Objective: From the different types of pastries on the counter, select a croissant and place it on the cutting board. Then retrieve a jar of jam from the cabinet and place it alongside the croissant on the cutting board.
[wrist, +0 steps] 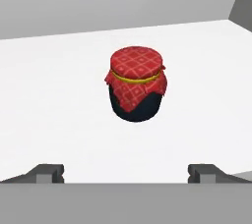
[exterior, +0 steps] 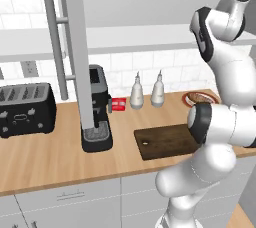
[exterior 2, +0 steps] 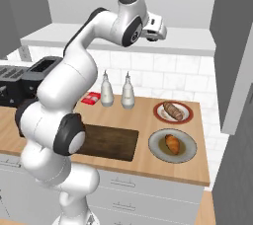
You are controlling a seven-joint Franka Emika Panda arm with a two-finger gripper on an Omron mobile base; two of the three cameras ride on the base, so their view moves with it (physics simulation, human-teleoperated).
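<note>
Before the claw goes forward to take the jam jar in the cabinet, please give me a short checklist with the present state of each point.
1. Claw open wide enough for the jar: ok, the fingertips stand far apart.
2. Jar centred between the fingertips: ok, nearly in the middle of the hand view.
3. Jar upright on the shelf: ok, cloth lid on top.
4. Nothing beside the jar to hit: ok.
5. Board has free space for the jar: ok.
6. Croissant already on the board: not ok, it lies on a plate beside the board.
</note>
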